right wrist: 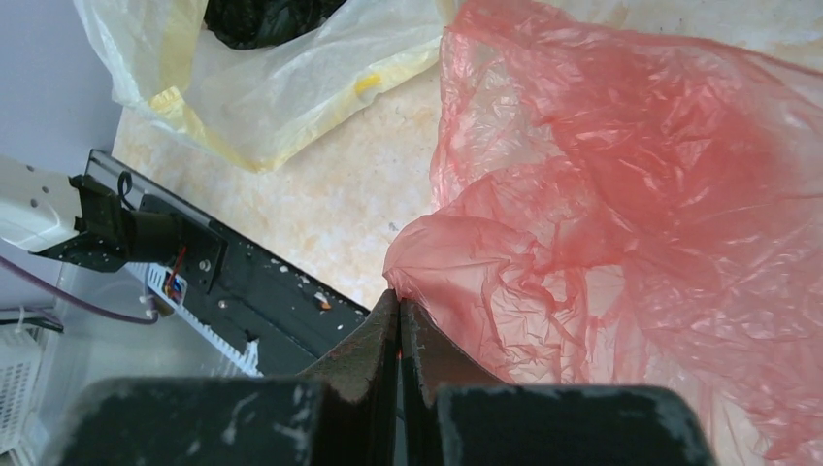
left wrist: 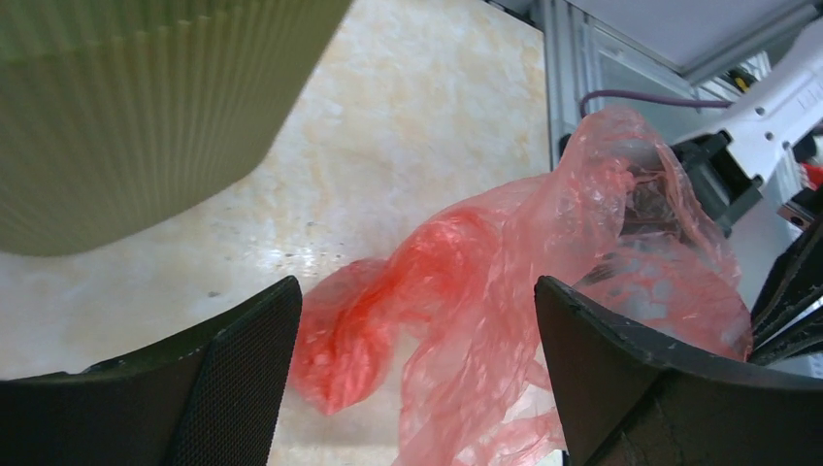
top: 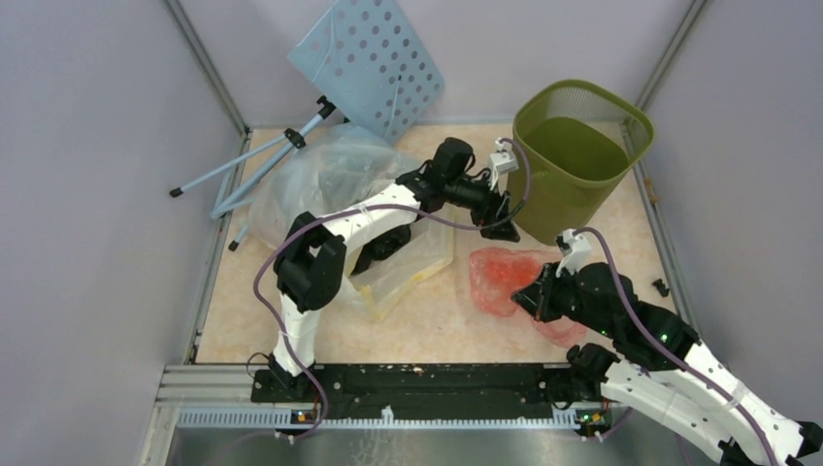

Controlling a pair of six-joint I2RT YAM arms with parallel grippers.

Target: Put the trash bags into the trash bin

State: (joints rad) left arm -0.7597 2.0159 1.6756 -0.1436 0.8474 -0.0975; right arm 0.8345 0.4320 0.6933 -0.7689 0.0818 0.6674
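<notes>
The red-pink trash bag (top: 497, 277) hangs from my right gripper in front of the olive-green trash bin (top: 573, 146), which stands upright at the back right. My right gripper (top: 527, 296) is shut on the bag's near edge; in the right wrist view the jaws (right wrist: 399, 299) pinch a fold of the bag (right wrist: 631, 194). My left gripper (top: 502, 225) is open beside the bin's left wall, above the bag's far end. In the left wrist view the bag (left wrist: 466, 282) shows between its spread fingers (left wrist: 243, 379), untouched, with the bin wall (left wrist: 146, 97) at the upper left.
A larger clear bag (top: 330, 180) with a pale-yellow rim (top: 412, 277) lies under my left arm and also shows in the right wrist view (right wrist: 291, 87). A light-blue perforated board (top: 369, 63) on a stand leans at the back left. A small black piece (top: 660, 286) lies at the right edge.
</notes>
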